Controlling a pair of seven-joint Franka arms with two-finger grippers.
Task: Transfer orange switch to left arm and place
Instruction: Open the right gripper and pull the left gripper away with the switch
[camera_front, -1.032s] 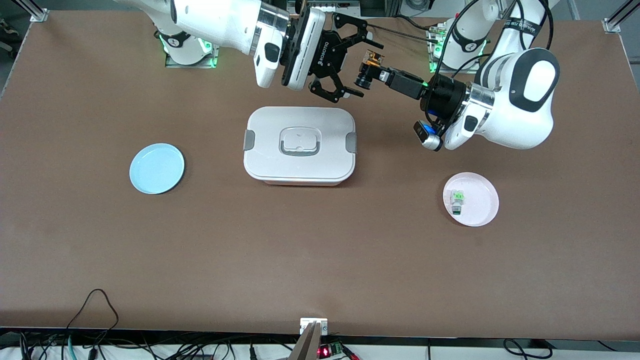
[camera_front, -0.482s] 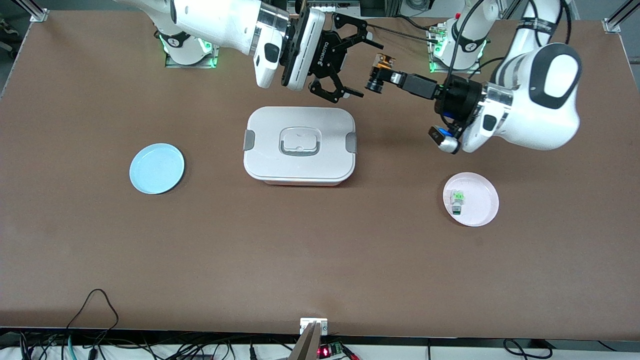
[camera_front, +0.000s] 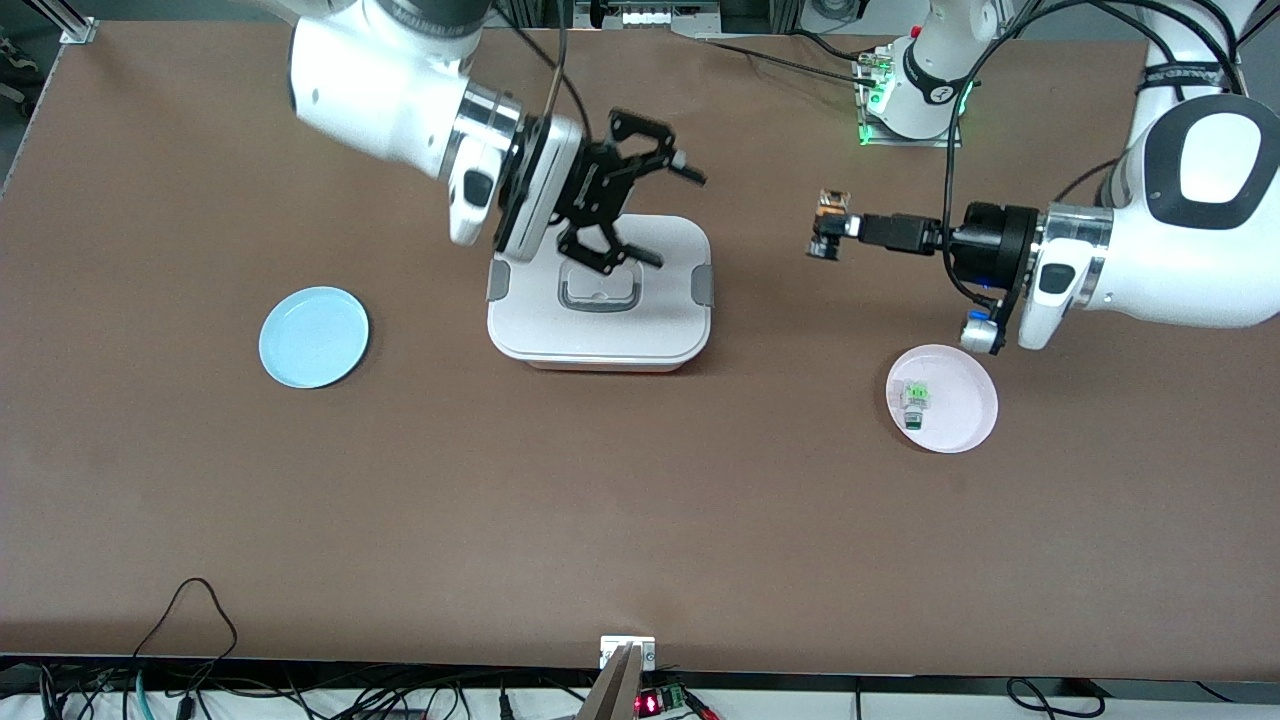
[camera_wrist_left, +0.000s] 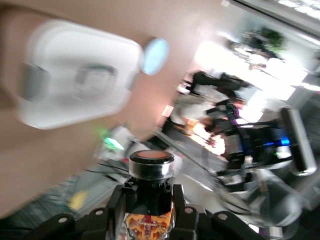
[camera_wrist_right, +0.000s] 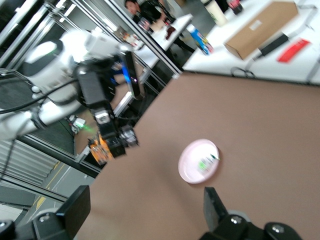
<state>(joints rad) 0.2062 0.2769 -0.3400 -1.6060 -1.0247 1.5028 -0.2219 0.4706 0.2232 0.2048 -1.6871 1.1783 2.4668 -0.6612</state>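
Left hand (camera_front: 832, 225): clamped on the orange switch (camera_front: 828, 212), held in the air over bare worktop (camera_front: 640, 520) between the box (camera_front: 598, 330) and the left arm's end. In the left wrist view the switch (camera_wrist_left: 150, 200) is seen seated between the fingers (camera_wrist_left: 116, 210).

Right hand (camera_front: 625, 205): fingers spread, nothing held, raised over the box lid.

Box: mid-worktop, toward the edge where the bases stand.

Blue plate (camera_front: 313, 336): toward the right arm's end. Pink plate (camera_front: 960, 425): toward the left arm's end, carrying a green-and-white component (camera_front: 914, 400).

Step in hand, judged: the placing, the handover already done. It is best done at the pink plate, with the switch brought down to it before the left grip is released.
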